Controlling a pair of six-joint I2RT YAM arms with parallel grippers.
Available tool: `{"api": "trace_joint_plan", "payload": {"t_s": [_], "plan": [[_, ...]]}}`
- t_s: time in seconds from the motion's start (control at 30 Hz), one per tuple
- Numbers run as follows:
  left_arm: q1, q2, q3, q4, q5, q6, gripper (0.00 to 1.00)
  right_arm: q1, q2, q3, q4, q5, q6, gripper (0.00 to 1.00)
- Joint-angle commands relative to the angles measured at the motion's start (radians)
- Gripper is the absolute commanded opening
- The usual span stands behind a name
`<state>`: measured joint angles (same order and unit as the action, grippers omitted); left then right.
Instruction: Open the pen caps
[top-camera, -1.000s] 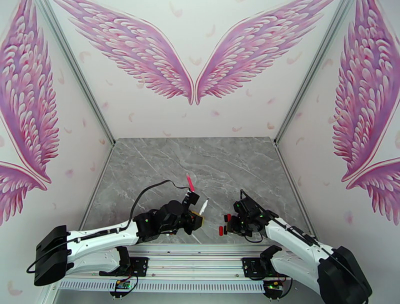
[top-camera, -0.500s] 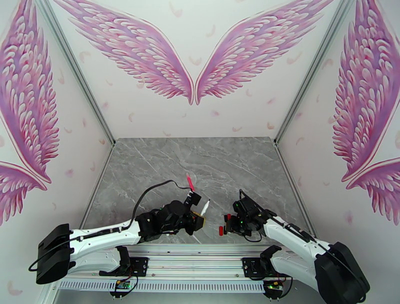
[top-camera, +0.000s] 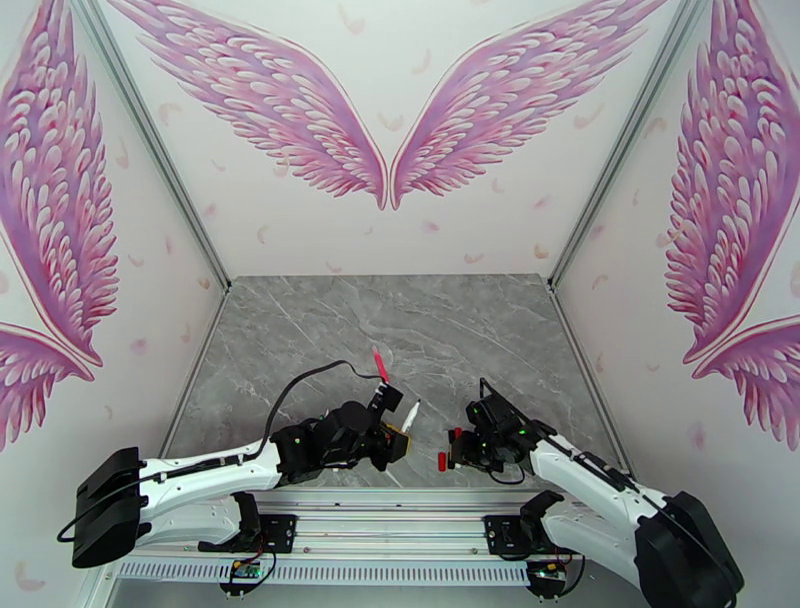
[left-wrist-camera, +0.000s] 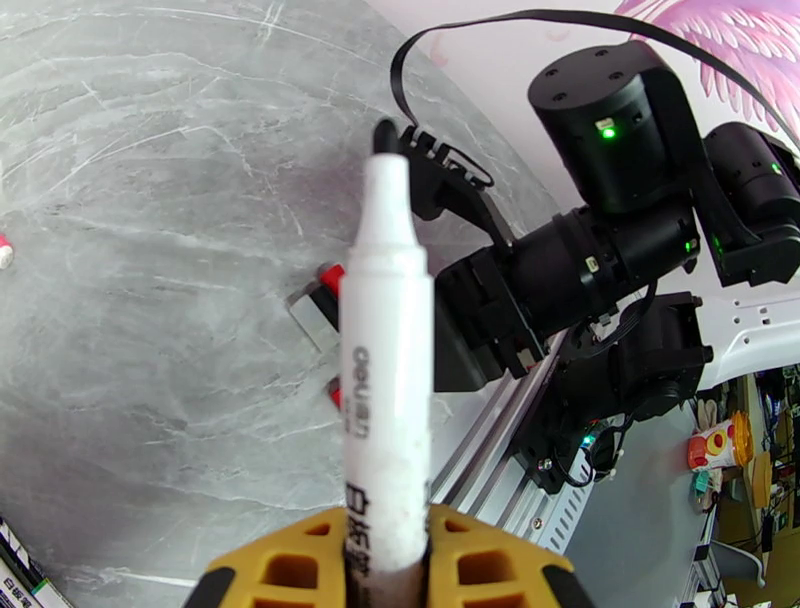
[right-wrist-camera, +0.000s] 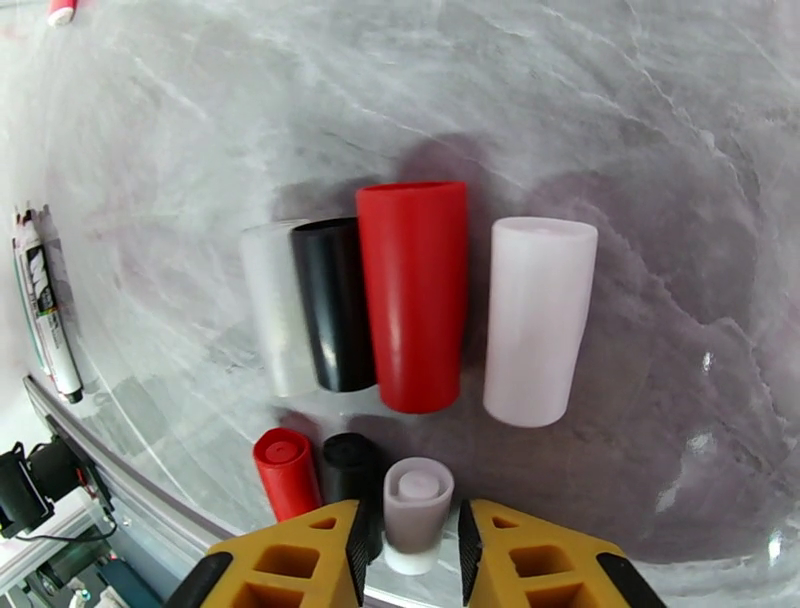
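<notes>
My left gripper (left-wrist-camera: 388, 545) is shut on a white pen (left-wrist-camera: 385, 350) that points up and away, its black tip bare. From above, this gripper (top-camera: 398, 433) and the pen (top-camera: 408, 411) sit near the table's front edge. My right gripper (right-wrist-camera: 415, 545) stands slightly open around a whitish cap (right-wrist-camera: 418, 508) standing upright on the table. Upright red (right-wrist-camera: 285, 470) and black (right-wrist-camera: 350, 468) caps stand just left of it. Beyond them lie red (right-wrist-camera: 412, 295), black (right-wrist-camera: 330, 305), white (right-wrist-camera: 540, 320) and clear (right-wrist-camera: 268, 305) caps side by side. In the top view the right gripper (top-camera: 456, 448) is over red caps (top-camera: 442, 460).
A pink-red pen (top-camera: 380, 365) lies on the grey marble table (top-camera: 400, 320) behind the left gripper. Another pen (right-wrist-camera: 45, 300) lies along the table's near edge, left of the caps. Metal rails and the arm bases run along the front edge (top-camera: 400, 500).
The right gripper's fingers have parted a little from the whitish cap. The left arm has shifted slightly, still holding the pen.
</notes>
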<state>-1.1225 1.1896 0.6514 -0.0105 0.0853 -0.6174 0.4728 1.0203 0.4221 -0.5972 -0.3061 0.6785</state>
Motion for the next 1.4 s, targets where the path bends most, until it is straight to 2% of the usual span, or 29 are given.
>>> {"api": "trace_joint_plan", "payload": {"t_s": [0.0, 0.13, 0.27, 0.53, 0.7, 0.73, 0.9, 1.37], "plan": [[-0.013, -0.005, 0.024, -0.009, -0.036, -0.007, 0.01, 0.009, -0.052, 0.039, -0.039, 0.005, -0.02, 0.36], [-0.034, -0.003, 0.024, -0.047, -0.11, -0.032, 0.02, 0.01, -0.112, 0.072, -0.078, -0.002, -0.04, 0.39], [-0.067, 0.029, 0.06, -0.161, -0.236, -0.074, 0.02, 0.012, -0.172, 0.098, -0.073, -0.025, -0.077, 0.47], [-0.161, 0.195, 0.203, -0.423, -0.523, -0.265, 0.03, 0.015, -0.231, 0.143, -0.033, -0.155, -0.189, 0.75], [-0.182, 0.295, 0.29, -0.563, -0.615, -0.402, 0.02, 0.015, -0.27, 0.14, 0.019, -0.284, -0.198, 0.97], [-0.182, 0.307, 0.297, -0.583, -0.628, -0.428, 0.02, 0.015, -0.277, 0.138, 0.023, -0.305, -0.197, 0.99], [-0.167, 0.357, 0.317, -0.64, -0.642, -0.493, 0.02, 0.016, -0.303, 0.13, 0.038, -0.34, -0.191, 0.99], [-0.116, 0.434, 0.31, -0.665, -0.609, -0.473, 0.03, 0.016, -0.316, 0.127, 0.043, -0.344, -0.202, 0.99]]}}
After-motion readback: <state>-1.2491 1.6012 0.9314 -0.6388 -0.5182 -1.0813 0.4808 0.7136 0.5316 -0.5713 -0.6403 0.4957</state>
